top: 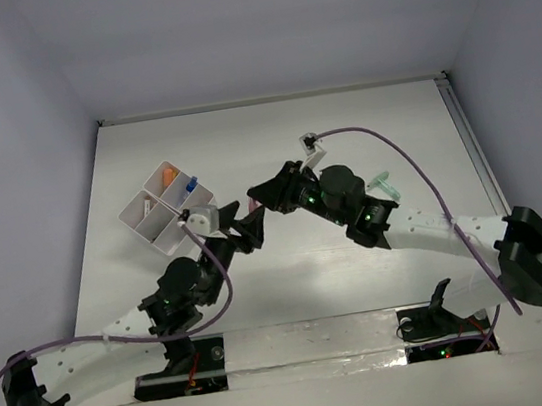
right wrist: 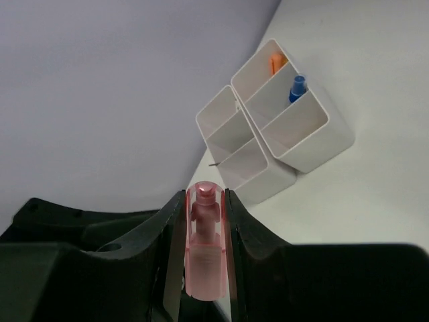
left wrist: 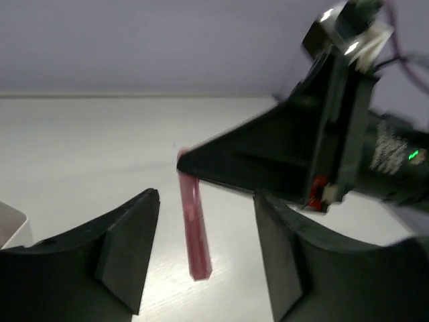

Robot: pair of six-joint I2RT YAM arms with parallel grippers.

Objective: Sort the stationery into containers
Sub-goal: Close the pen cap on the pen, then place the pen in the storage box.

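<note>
Right hand (right wrist: 204, 201) clamped on translucent pink marker-like piece (right wrist: 204, 265); left hand (left wrist: 206, 204) open astride it, not touching. Best closed squarely mid-barrel before any release.

Upper end of the translucent pink marker-like piece (left wrist: 194, 228) was hidden within the right gripper (left wrist: 186, 164). The white plastic compartment tray (left wrist: 13, 225) was cut off at the left wrist view's edge. A pale teal object (top: 387, 184), partly behind the right arm (top: 426, 227), was unidentifiable.
</note>
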